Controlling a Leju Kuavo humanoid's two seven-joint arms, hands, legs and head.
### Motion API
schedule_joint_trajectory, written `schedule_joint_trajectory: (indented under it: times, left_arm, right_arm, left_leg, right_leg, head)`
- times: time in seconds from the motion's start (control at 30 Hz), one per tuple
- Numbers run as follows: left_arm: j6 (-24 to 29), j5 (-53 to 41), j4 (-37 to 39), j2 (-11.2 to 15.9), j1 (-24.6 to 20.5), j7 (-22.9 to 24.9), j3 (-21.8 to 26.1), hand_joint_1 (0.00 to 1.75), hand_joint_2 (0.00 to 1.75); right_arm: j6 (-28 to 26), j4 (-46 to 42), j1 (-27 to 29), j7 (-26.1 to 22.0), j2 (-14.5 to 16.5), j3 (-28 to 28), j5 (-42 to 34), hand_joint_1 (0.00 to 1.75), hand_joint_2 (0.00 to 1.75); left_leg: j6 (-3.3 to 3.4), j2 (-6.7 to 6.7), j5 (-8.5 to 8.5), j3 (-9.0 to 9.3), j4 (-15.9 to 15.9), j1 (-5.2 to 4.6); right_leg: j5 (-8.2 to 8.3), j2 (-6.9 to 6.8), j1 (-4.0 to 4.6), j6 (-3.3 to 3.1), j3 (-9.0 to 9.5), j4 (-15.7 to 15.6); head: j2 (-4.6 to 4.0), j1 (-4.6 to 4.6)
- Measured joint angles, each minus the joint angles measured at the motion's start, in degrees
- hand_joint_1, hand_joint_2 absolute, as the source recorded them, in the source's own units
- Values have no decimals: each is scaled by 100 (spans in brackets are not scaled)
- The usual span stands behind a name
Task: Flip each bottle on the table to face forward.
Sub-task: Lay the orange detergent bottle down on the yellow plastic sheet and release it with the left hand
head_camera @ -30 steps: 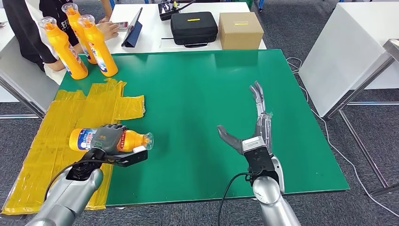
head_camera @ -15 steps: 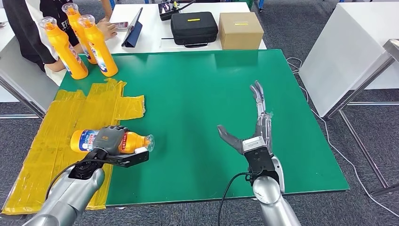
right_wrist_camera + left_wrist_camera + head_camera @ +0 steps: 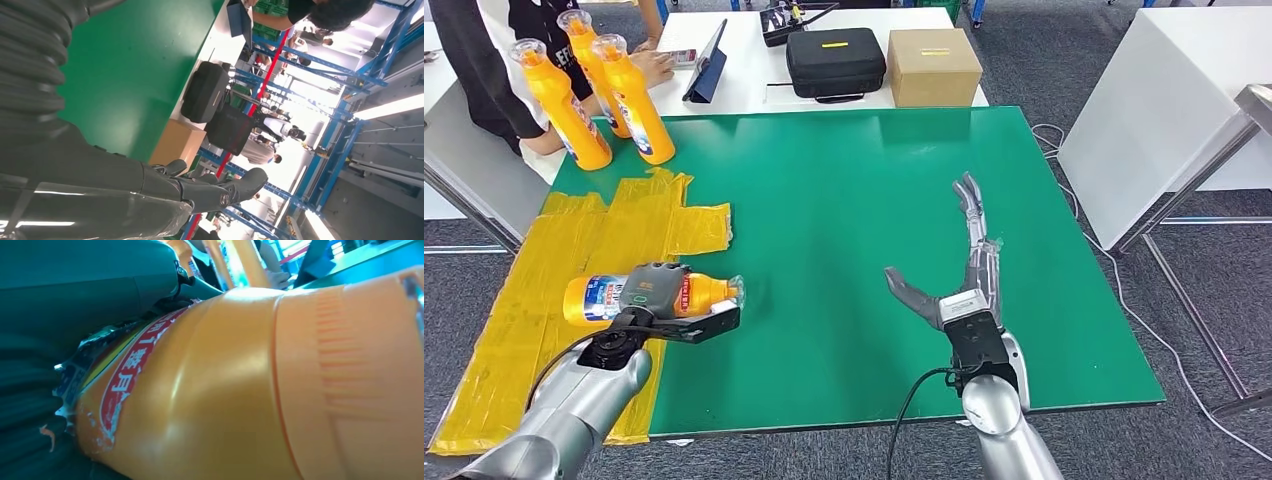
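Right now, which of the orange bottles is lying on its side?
The bottle held in the left robot hand near the table's front left; the three other bottles stand upright at the far left corner.

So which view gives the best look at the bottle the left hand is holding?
The head view: the bottle lies on its side, whole, in the left hand. The left wrist view has only a close view of part of its orange body and red label. The right wrist view looks elsewhere.
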Motion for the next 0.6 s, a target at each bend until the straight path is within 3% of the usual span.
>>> schedule_joint_trajectory:
  times: [0.07,0.13,0.27,0.4,0.6]
  left_arm:
    - [4,-3,98,-1,-53,25,8,6,175]
    - [7,6,167,-1,-91,33,38,0,175]
    - [15,215,239,-12,-131,-127,187,0,0]
    - [-10,560,238,-55,-118,-430,467,0,0]
    - [-135,553,-35,-122,-26,-338,632,0,0]
  right_arm:
    - [1,0,-12,4,0,12,-8,0,175]
    - [1,0,-21,10,-2,31,-24,0,175]
    - [-20,0,-24,41,-4,49,-66,0,175]
    - [-71,0,-23,81,-7,53,-104,0,175]
    - [-59,0,15,102,-2,55,-78,0,175]
  left_leg:
    - [-2,-2,2,2,0,0]
    - [-3,-2,3,3,0,0]
    - [-3,-1,3,4,0,1]
    - [-3,-3,4,0,0,2]
    - [-3,-2,3,-12,0,-1]
  right_leg:
    - [0,-1,0,0,3,0]
    - [0,-1,0,0,4,1]
    - [0,0,0,0,3,1]
    - [0,-1,0,0,-1,1]
    - [-1,0,-2,1,-11,1]
  head:
    - [0,1]
    - [1,1]
    - [0,0]
    - [1,0]
    - [0,1]
